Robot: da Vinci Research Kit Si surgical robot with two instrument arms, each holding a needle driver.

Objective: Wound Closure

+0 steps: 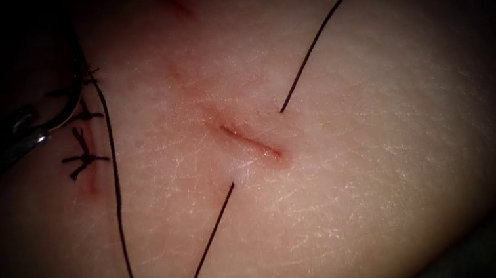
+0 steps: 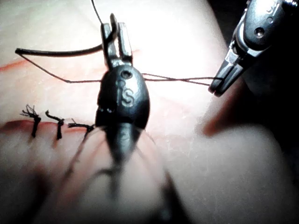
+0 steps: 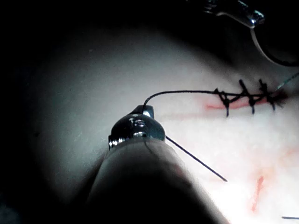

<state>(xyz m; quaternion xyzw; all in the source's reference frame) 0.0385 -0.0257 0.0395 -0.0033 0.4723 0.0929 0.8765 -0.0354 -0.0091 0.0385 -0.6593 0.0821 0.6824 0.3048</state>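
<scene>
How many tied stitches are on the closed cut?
3, in a row along the closed cut: first stitch, second stitch, third stitch. Others may hide behind the left end effector, which holds the needle clear of tissue; the right end effector holds thread.

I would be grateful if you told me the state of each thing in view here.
left hand: shut on the needle, near one end of its curve
right hand: shut on the thread
needle: out of the tissue, left of the cut
thread: passes through the tissue under the cut
cut: open
stitches: tied, ends cut short
</scene>
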